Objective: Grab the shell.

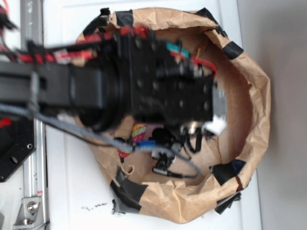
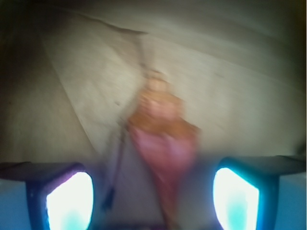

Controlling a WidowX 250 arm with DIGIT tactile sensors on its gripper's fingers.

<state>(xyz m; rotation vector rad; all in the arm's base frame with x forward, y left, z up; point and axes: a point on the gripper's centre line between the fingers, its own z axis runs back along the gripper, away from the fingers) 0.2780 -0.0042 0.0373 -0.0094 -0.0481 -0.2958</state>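
The shell point(image 2: 163, 139) is a blurred orange and pink cone lying on brown paper in the wrist view. Its narrow end points toward the camera. My gripper point(image 2: 152, 201) is open. Its two glowing pads, one on the left point(image 2: 69, 201) and one on the right point(image 2: 235, 201), stand wide apart on either side of the shell's lower part, and neither touches it. In the exterior view the black arm point(image 1: 158, 86) reaches over the paper bin and covers the gripper, so its jaws do not show there.
A crumpled brown paper bin point(image 1: 254, 110) with black tape patches sits on a white table point(image 1: 62, 191). A small striped colourful object point(image 1: 139, 132) and dark cables point(image 1: 165, 163) lie inside it under the arm. A paper crease point(image 2: 120, 28) runs behind the shell.
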